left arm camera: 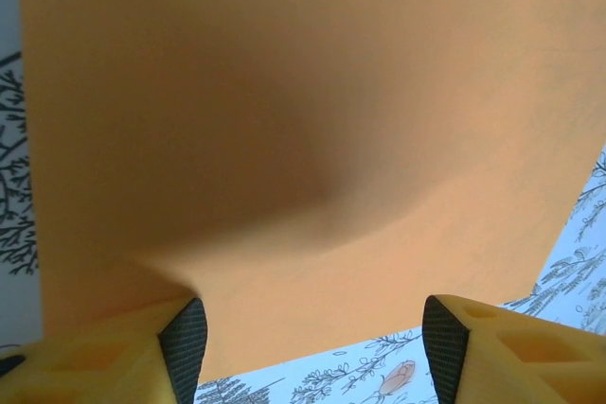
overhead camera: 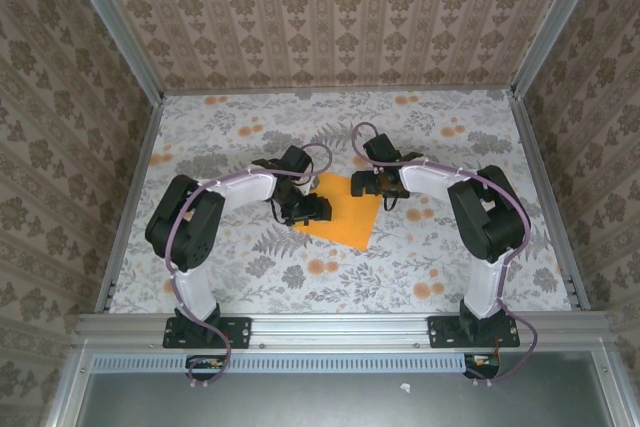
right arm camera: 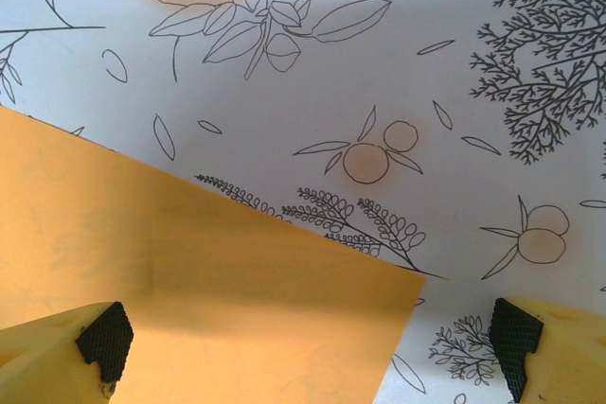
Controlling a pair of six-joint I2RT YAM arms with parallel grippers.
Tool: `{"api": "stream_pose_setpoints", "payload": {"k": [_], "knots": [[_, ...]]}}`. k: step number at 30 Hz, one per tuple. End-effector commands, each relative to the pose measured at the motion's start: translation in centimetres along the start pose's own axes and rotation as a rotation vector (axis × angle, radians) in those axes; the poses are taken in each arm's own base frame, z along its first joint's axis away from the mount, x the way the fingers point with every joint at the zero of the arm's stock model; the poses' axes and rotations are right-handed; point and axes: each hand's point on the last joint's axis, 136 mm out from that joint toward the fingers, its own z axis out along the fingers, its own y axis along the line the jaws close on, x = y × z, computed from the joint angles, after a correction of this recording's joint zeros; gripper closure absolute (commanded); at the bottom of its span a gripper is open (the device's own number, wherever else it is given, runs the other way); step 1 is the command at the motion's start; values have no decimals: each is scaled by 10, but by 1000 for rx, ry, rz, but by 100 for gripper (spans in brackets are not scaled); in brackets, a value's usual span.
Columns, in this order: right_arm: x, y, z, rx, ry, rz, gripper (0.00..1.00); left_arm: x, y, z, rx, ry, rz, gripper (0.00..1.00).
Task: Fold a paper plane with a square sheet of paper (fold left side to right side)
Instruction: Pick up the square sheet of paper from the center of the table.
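Standing apart, jaws of the left gripper (left arm camera: 312,338) straddle the left side of the bright-orange square sheet of paper (left arm camera: 284,139) on the flowered cloth (overhead camera: 250,127), seemingly to fold it rightward, while the right gripper (right arm camera: 308,340) gapes above its opposite corner.

The plain orange square sheet of paper (overhead camera: 345,219) lies turned like a diamond on the flowered cloth (overhead camera: 250,132). Its left part seems bowed upward, uncreased.
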Motion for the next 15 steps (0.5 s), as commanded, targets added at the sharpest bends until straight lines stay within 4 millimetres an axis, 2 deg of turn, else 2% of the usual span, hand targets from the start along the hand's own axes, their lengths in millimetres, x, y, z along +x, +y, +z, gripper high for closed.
{"api": "stream_pose_setpoints", "payload": {"k": [1,10,15], "knots": [[17,26,10,-76,75,-14,0,6,7,7,-49,33,10,36],[35,59,1,-127,120,-67,2,1,2,7,-39,9,15,38],[40,64,-7,-147,127,-82,12,-6,-5,3,7,-34,2,38]]}}
